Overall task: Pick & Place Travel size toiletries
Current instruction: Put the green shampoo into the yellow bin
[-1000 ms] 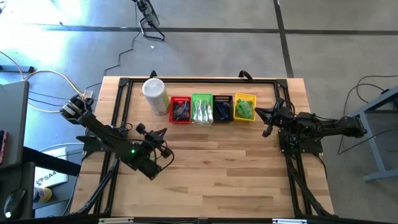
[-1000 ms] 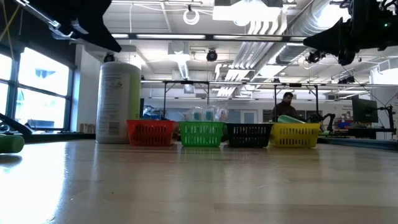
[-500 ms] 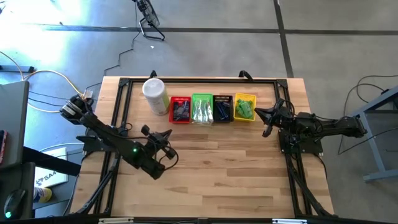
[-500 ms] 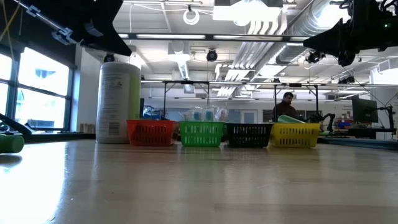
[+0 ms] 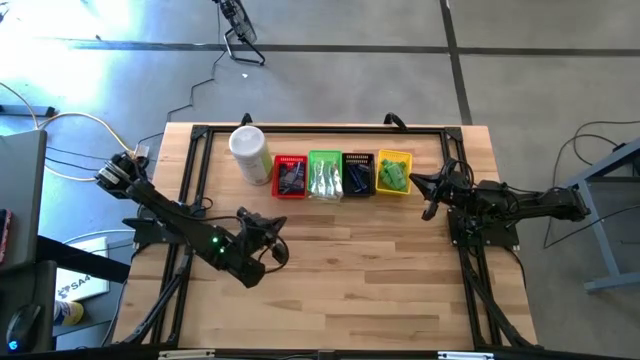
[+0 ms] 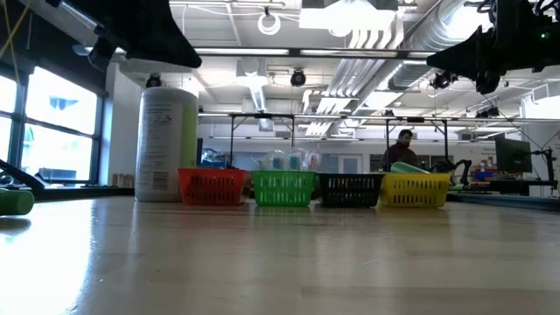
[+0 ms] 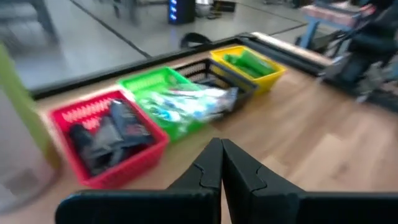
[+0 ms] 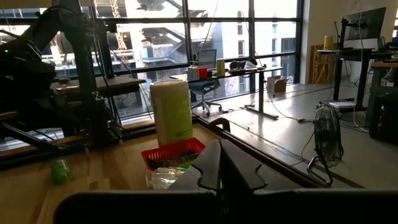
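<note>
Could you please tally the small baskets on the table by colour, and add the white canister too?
Red basket: 1
Green basket: 1
Black basket: 1
Yellow basket: 1
White canister: 1
Total: 5

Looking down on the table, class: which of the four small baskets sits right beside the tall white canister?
The red basket, at the row's left end. The canister stands just left of it; green, black and yellow follow rightward.
</note>
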`<state>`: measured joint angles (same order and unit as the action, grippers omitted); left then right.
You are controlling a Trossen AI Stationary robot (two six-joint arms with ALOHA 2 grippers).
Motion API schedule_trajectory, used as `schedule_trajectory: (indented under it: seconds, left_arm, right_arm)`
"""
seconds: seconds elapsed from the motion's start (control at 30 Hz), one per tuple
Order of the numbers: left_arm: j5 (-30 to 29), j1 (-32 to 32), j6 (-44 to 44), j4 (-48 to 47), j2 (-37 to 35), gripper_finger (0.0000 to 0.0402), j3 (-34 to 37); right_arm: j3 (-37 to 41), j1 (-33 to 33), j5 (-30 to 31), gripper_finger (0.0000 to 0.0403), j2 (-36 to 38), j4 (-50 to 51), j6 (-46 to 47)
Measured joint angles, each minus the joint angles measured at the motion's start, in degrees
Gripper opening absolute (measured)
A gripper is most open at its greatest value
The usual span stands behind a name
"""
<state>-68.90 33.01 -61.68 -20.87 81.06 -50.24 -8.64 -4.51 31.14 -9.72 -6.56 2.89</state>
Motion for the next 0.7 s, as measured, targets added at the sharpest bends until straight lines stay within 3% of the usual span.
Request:
schedule_trajectory:
  seconds: [0.2, 0.53, 0.7]
  left_arm:
    - [7.1, 0.0, 2.7, 4.5, -2.3, 0.0, 0.0]
    - [12.9, 0.0, 4.2, 8.4, -3.0, 0.0, 0.1]
    - [13.5, 0.0, 12.1, 25.8, -3.0, 0.0, 5.8]
  right_arm:
    - [0.0, 0.0, 0.0, 0.0002, 0.0, 0.5, 0.4]
    - [0.0, 0.0, 0.0, 0.0002, 0.0, 2.0, 0.6]
    - [0.0, 0.0, 0.2, 0.0002, 0.0, 2.4, 1.9]
